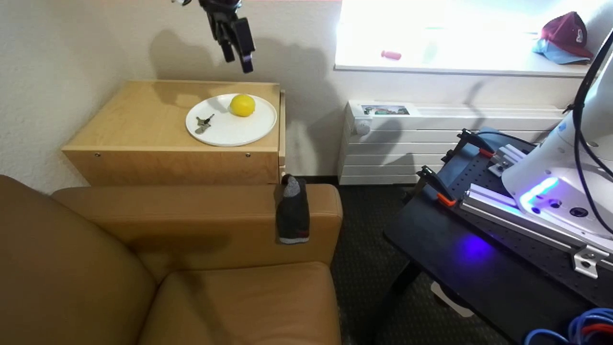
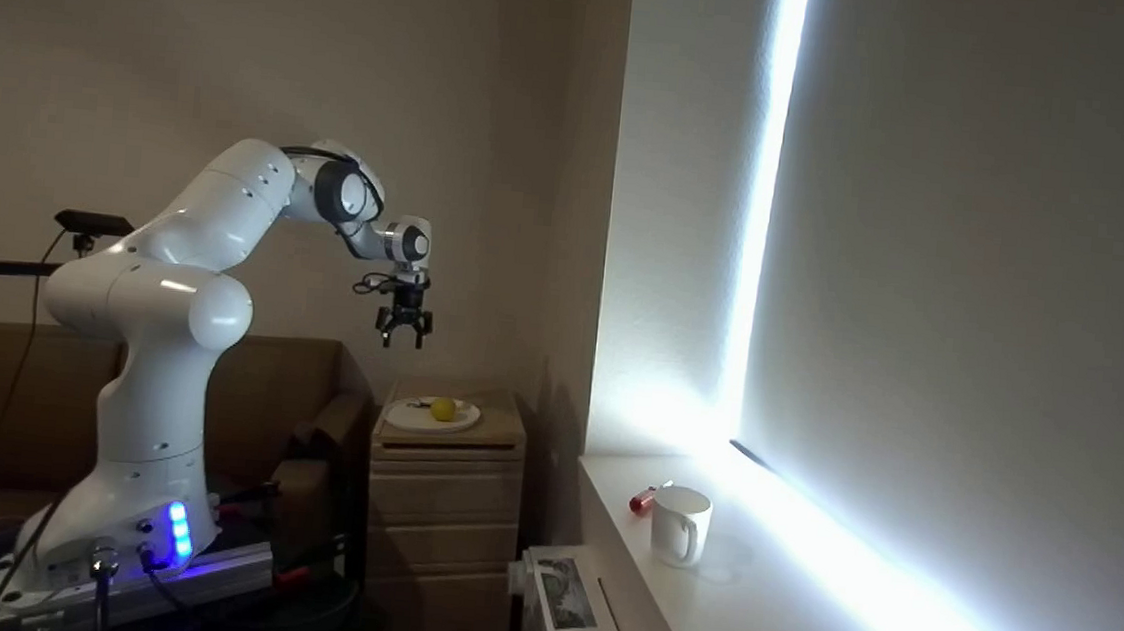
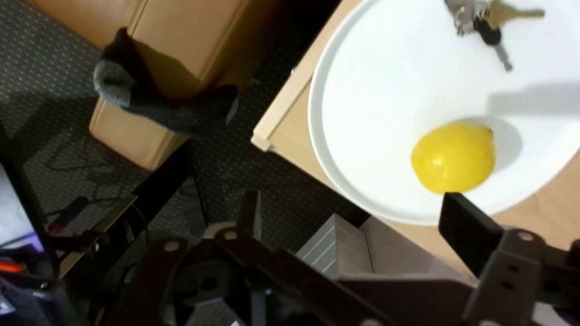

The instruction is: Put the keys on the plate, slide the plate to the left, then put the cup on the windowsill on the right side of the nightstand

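White and round, the plate [image 1: 234,133] lies on the tan nightstand [image 1: 139,124], near the edge above the drawers [image 2: 438,547]. On it rest the keys [image 1: 203,123], a spread bunch, one brass, one black-headed, lying flat on the side away from the drawers. A lemon [image 1: 243,105] sits on the plate too, apart from the keys and nearer the drawers. Higher than the plate and well apart from it hangs the gripper [image 2: 402,343], pointing down, its two fingers [image 3: 466,231] wide apart; in the wrist view a grey shadow [image 3: 534,99] falls across the plate near the lemon. The cup [image 2: 676,527], white and upright, stands on the sill [image 2: 751,596], well apart from the plate. A small red thing [image 1: 391,55] lies near the cup, on the side toward the plate; a maroon cap [image 1: 565,36] with a blue brim sits farther along the sill, away from the plate. Below the sill is a radiator [image 1: 431,136], with a picture card [image 1: 385,110] at the end nearer the plate. Off another side of the plate is a brown sofa [image 1: 258,306], a dark sock [image 1: 293,215] draped over its armrest [image 1: 206,206]. Well apart from the plate, the white arm [image 2: 154,404] rises from a black table [image 1: 426,235], its base glowing blue.
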